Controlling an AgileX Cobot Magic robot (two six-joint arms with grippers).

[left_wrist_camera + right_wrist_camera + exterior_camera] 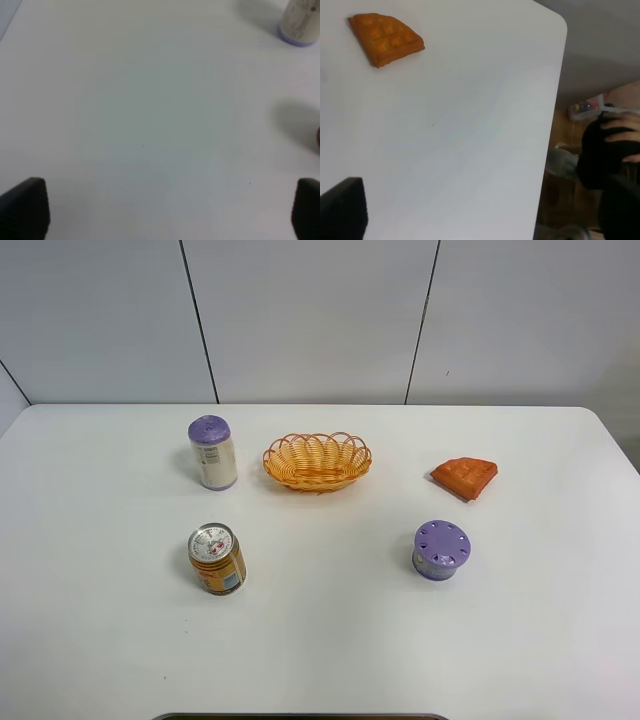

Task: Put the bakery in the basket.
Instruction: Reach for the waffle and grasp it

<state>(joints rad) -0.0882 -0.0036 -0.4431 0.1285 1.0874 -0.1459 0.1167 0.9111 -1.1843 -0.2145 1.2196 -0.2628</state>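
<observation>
- the white table [330,640] carries everything, with the objects spread well apart, which leaves room to reach each one alone.
- the basket [317,462] sits open side up at the back middle. it looks empty, so it is ready to take a drop from above.
- a tall can with a purple lid [212,452] stands upright just left of the basket, and an orange can [217,559] stands nearer the front. both are off the line between pastry and basket, so they seem to be mere distractors.
- a short purple tin [441,549] stands on the right, in front of the bakery and apart from it. an arm coming in low may have to clear it.
- the bakery [465,477] lies flat on the right side, gridded face up, well apart from the basket and untouched. judging by its side, it is a job for the right arm.
- the left gripper [165,210] hangs over bare table with its fingers [25,207] spread wide and nothing between them.
- the right gripper [482,210] shows one finger [342,207] clearly. the other blends into dark clutter off the table edge, but the two are spread wide. the bakery lies ahead of it, not yet reached.
</observation>
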